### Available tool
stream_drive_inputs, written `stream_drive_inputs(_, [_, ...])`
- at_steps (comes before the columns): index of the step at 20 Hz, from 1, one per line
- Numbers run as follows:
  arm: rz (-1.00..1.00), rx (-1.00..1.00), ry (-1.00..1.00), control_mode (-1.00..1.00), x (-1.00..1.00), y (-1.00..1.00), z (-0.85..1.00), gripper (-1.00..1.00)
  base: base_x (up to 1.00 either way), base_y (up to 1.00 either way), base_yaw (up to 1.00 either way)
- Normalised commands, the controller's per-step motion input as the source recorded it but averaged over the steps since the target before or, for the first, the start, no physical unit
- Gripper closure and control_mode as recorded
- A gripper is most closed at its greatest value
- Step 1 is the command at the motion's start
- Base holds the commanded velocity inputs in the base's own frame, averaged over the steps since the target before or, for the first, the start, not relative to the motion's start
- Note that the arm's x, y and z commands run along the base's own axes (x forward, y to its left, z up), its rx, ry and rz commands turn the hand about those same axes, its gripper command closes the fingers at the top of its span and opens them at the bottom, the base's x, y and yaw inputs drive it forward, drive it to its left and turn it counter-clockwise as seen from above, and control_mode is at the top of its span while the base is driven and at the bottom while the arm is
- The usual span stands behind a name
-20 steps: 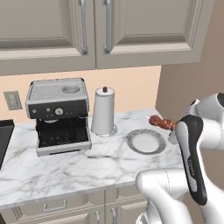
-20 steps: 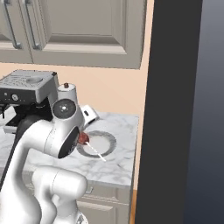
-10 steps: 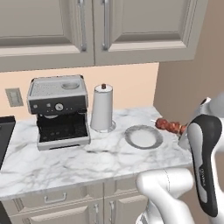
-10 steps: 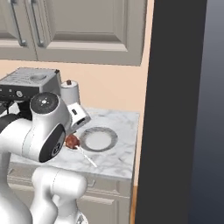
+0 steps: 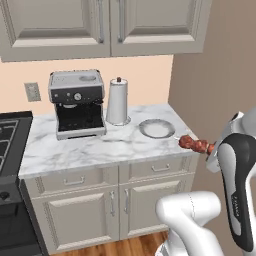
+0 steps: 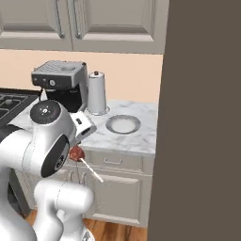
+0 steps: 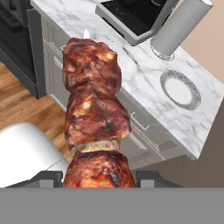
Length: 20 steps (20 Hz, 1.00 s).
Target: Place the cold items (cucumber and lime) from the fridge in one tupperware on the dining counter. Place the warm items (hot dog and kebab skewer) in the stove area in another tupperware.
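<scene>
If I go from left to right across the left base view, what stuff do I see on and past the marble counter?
Black gas stove → grey steel coffee machine → tall white paper towel roll → round grey plate → reddish-brown kebab skewer, held out past the white marble counter's edge.

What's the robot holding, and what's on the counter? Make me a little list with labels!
held: kebab skewer, meat chunks on a thin stick
end effector: shut on the skewer, off the counter's front edge
counter: white marble
on counter: coffee machine, paper towel roll, empty plate
left of counter: stove
above: cream cabinets
</scene>
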Motion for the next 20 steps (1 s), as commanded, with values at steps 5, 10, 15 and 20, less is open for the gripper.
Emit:
stream_drive_inputs(5, [0.0, 0.0, 0.0, 1.0, 0.0, 0.0, 0.0, 1.0, -1.0, 0.25, 0.03])
stream_drive_inputs(10, [0.0, 0.0, 0.0, 1.0, 0.0, 0.0, 0.0, 1.0, -1.0, 0.0, 0.24])
stream_drive_inputs(15, [0.0, 0.0, 0.0, 1.0, 0.0, 0.0, 0.0, 1.0, -1.0, 0.07, 0.38])
stream_drive_inputs(20, [0.0, 0.0, 0.0, 1.0, 0.0, 0.0, 0.0, 1.0, -1.0, 0.01, 0.37])
